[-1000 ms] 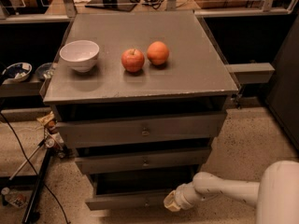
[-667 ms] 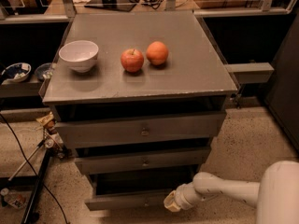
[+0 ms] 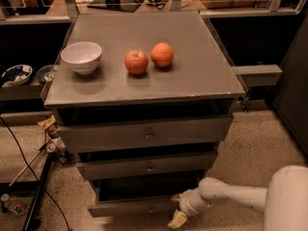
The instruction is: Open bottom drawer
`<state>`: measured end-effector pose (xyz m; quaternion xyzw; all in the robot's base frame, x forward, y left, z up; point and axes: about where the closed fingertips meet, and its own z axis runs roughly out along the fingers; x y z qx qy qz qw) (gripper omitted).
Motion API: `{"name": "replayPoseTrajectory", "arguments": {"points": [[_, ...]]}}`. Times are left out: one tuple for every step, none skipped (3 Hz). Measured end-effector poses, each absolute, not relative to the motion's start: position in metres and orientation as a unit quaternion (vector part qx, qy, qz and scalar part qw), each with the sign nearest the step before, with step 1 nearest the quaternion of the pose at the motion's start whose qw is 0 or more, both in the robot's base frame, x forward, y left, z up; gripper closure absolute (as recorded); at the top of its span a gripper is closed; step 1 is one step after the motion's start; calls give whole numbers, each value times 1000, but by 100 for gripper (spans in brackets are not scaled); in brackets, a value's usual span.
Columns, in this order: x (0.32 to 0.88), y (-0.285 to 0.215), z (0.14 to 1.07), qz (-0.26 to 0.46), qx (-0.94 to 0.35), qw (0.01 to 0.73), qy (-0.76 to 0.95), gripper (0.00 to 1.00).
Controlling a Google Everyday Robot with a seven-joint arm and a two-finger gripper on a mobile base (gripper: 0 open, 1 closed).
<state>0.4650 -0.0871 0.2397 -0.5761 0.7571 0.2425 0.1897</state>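
Pincer sits low at 5 o'clock in my view, at the right end of the bottom drawer, lowest front of the stack at 6 o'clock. I cannot tell whether it grips.

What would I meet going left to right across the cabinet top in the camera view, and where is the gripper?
bowl → apple → orange. The gripper is below them, low and right of centre, at the bottom drawer front.
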Motion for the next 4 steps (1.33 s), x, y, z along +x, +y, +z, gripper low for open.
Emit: {"name": "replayPoseTrajectory", "arguments": {"points": [[465, -87, 240, 243, -576, 190, 757, 0], [465, -87, 240, 243, -576, 190, 757, 0], [489, -77, 191, 245, -579, 147, 763, 0], [490, -77, 191, 245, -579, 148, 763, 0]]}}
